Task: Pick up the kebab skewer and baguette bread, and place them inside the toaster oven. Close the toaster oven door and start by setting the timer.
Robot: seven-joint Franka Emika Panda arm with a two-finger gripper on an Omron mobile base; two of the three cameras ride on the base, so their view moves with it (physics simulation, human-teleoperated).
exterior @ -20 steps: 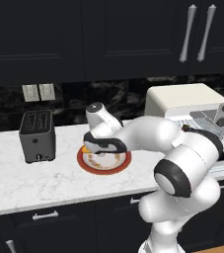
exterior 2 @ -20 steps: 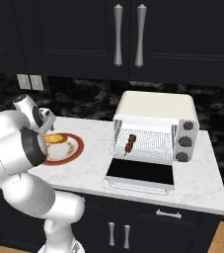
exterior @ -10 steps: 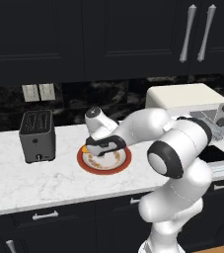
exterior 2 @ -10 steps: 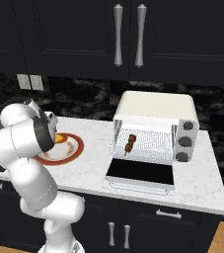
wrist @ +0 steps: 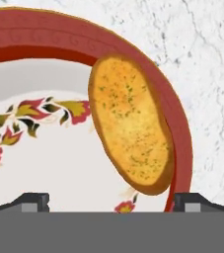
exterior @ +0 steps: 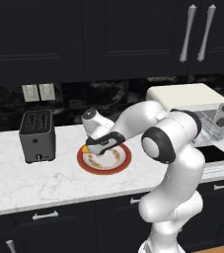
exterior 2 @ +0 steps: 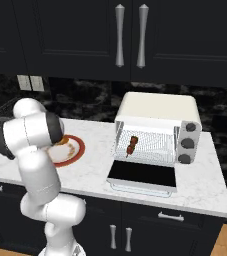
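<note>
The worktop [exterior: 29, 183] is white marble with grey veins, running under dark cabinet doors with silver handles [exterior 2: 130, 35] and in front of a black, glossy veined backsplash; below it sit dark drawers with small silver pulls; a pair of pale wall switches [exterior: 38, 92] is set into the backsplash above the slot toaster [exterior: 37, 136], which stands on the worktop to the left of the plate [exterior: 124, 165]. The plate, red-rimmed with a floral pattern, lies flat on the marble between the slot toaster and the toaster oven [exterior 2: 157, 127]. The baguette bread [wrist: 130, 123] lies on the plate against its rim, at the side of the plate away from the toaster oven in the left base view, golden with green flecks. The gripper [exterior: 101, 146] hangs low over the plate, beside the bread; its fingers [wrist: 32, 201] stand wide apart, one tip on each side of the hand view, not closed on the bread. The toaster oven stands well to the right of the plate, at the end of the worktop near the wall; the toaster oven door [exterior 2: 142, 176] is folded down flat in front of it, dark glass facing up. The kebab skewer [exterior 2: 132, 145] is inside the oven cavity on the wire rack, well apart from the plate; three grey knobs [exterior 2: 187, 143] line the oven's right side.
</note>
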